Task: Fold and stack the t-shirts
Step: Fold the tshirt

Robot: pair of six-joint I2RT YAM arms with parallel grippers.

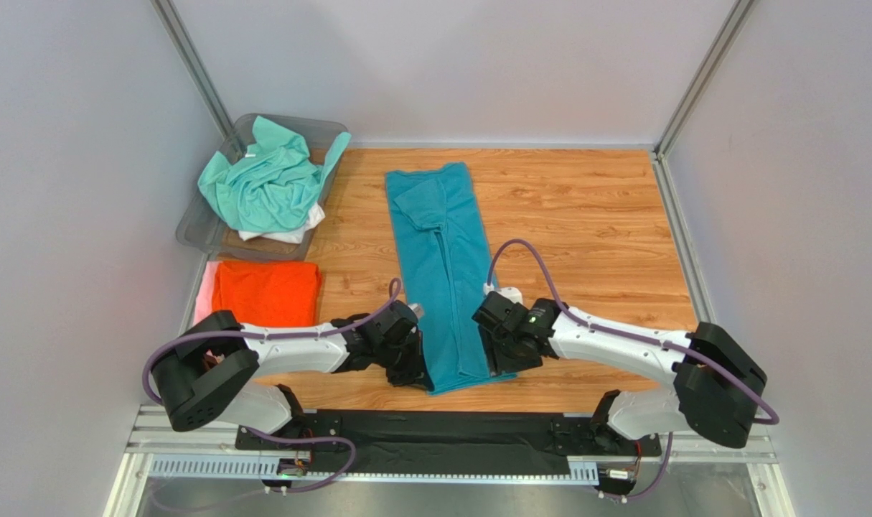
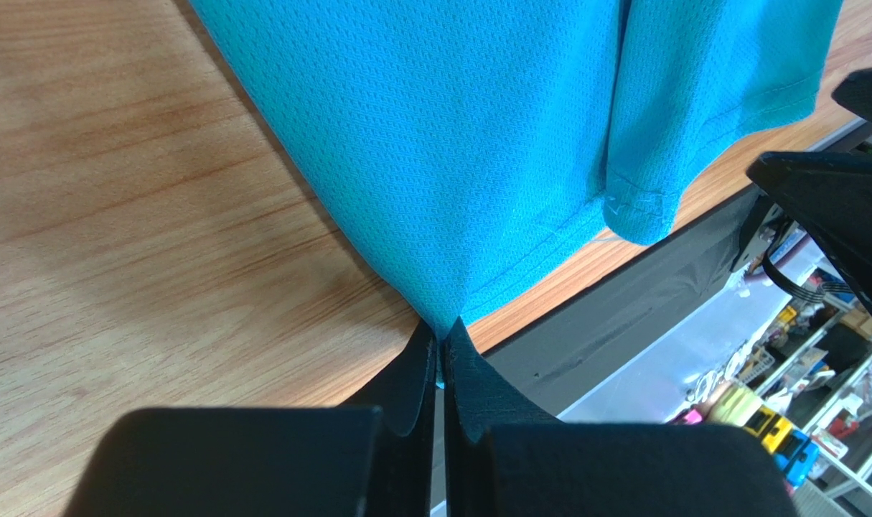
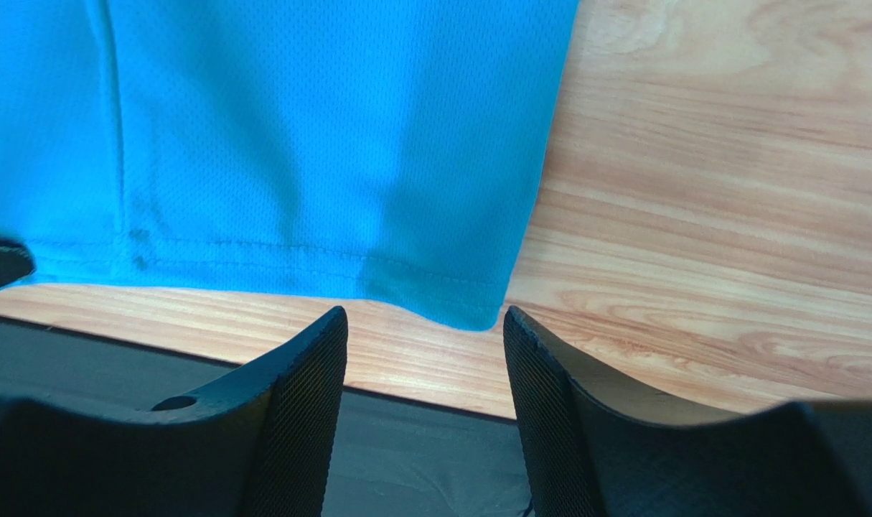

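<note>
On the wooden table [image 1: 602,237], a teal-blue t-shirt [image 1: 445,269] lies folded into a long narrow strip that runs from near the far edge back toward the two arms. One sleeve is folded over on top near the far end. The left end effector [image 2: 442,336] is pressed together on the shirt's near left corner, with the cloth drawn to a point between the tips. The right end effector [image 3: 424,323] is spread, and the near right corner of the hem lies just beyond the gap. At the table's left side, an orange t-shirt [image 1: 267,293] lies folded flat on a pale pink one [image 1: 204,291], whose edge shows along its left. Behind them, a clear grey bin [image 1: 197,226] at the far left corner holds a crumpled mint-green t-shirt [image 1: 265,181] over a white one [image 1: 297,228].
</note>
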